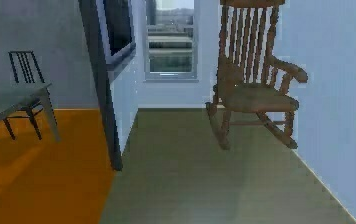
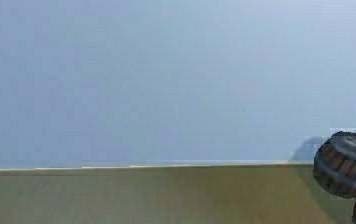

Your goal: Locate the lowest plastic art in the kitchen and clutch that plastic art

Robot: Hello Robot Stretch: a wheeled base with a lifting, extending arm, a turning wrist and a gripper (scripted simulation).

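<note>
Where the plastic art stood could not be told from these views, and no count of such pieces could be made. The search stage was therefore judged to be in hand, with the kitchen yet to be found.

In the forward view, one wooden rocking chair (image 1: 256,80) was seen against the pale wall at the right, beside one window (image 1: 172,40) in the far wall. A dark door panel (image 1: 101,80) was seen upright left of the middle. Past it lay an orange floor (image 1: 46,170), on which one grey table (image 1: 16,105) and one dark chair (image 1: 26,70) were counted. An olive floor (image 1: 216,170) was spread beneath the rocking chair.

In the arm side view, a bare pale wall (image 2: 176,80) was seen above a strip of floor, and one dark rounded object (image 2: 344,165) was cut by the right edge; what it was could not be made out.

The state of the hand, and whether anything was held in it, could not be told.

Plastic art was judged likely to be light, stiff and smooth, and so apt to slip or tip when touched. It was judged best taken at a narrow, firm part near its middle rather than at any thin projecting detail. Its true shape remained unknown, so the point of hold would have to be chosen once the lowest piece was found.
</note>
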